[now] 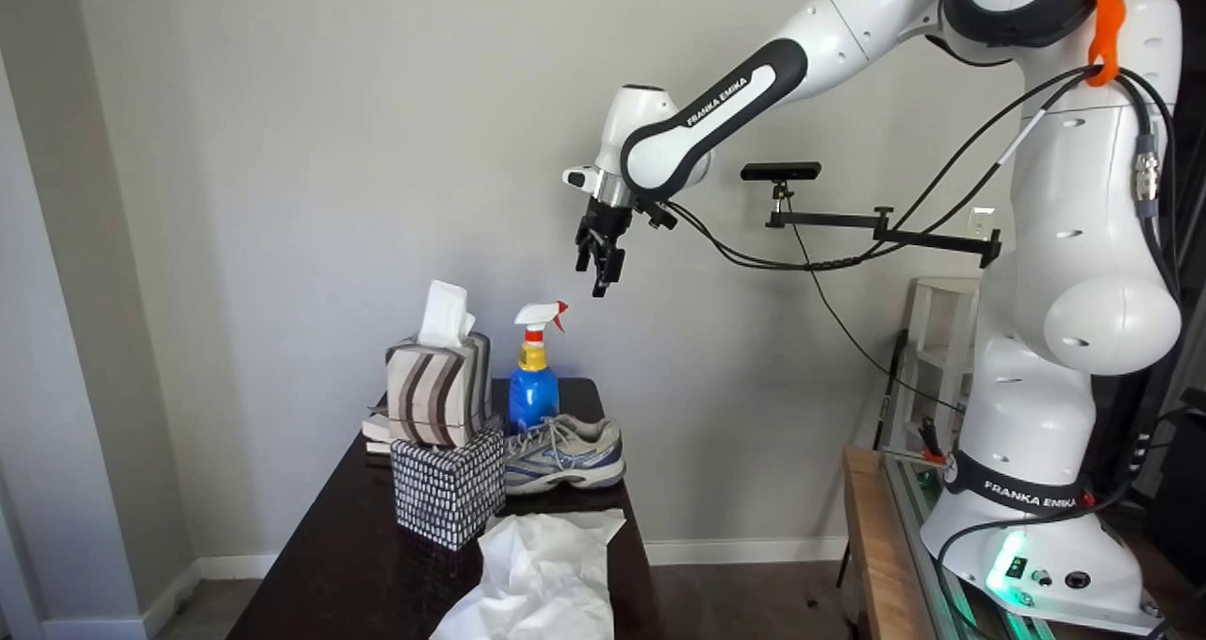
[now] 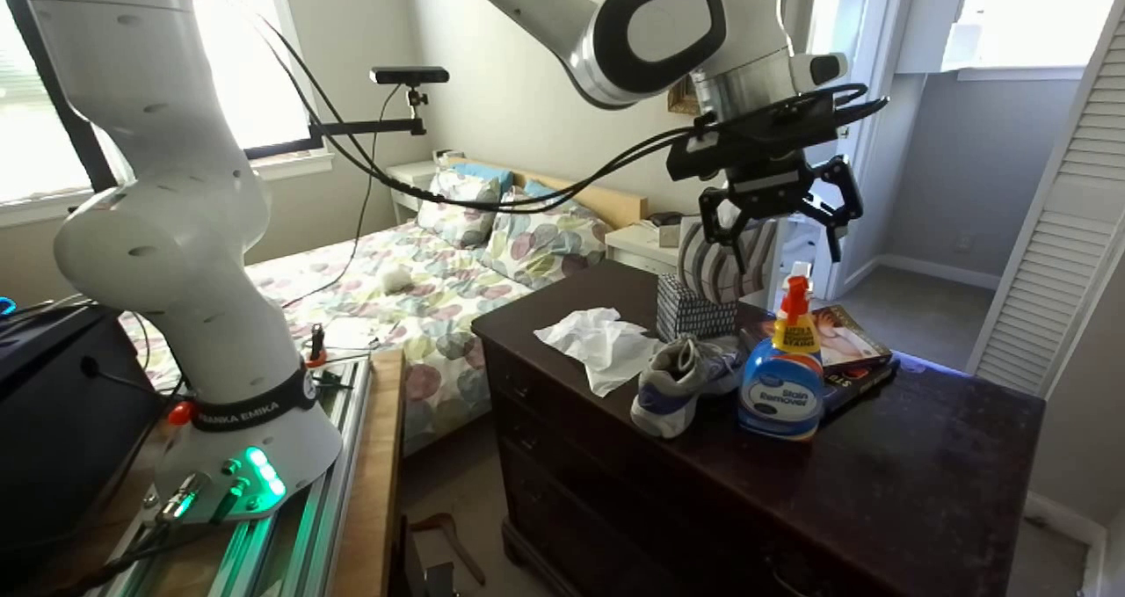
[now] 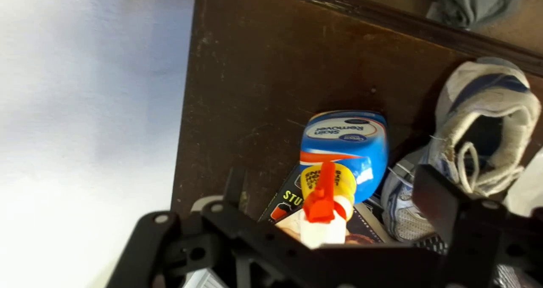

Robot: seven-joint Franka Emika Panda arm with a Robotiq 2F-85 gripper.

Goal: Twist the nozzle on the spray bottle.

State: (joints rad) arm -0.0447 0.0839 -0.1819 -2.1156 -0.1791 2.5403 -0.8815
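Note:
The blue spray bottle [image 1: 534, 397] stands upright on a dark dresser. It shows also in an exterior view [image 2: 780, 393] and in the wrist view [image 3: 345, 146]. Its red-orange nozzle [image 1: 562, 307] sits at the front of the white trigger head, above a red trigger. The nozzle [image 2: 796, 286] faces the robot side, and it shows in the wrist view [image 3: 321, 210]. My gripper [image 1: 596, 277] is open and empty, above the bottle's head and apart from it. In an exterior view the gripper's fingers [image 2: 787, 258] are spread wide. In the wrist view the bottle lies between the fingers [image 3: 333, 182].
A grey-blue shoe [image 2: 681, 386] stands close beside the bottle. A striped tissue box [image 1: 438, 390] sits on a black-and-white woven box [image 1: 448, 489]. Books [image 2: 857, 368] lie behind the bottle. A crumpled white cloth [image 1: 546, 574] lies on the dresser [image 2: 923, 456]. A wall [image 3: 93, 110] borders it.

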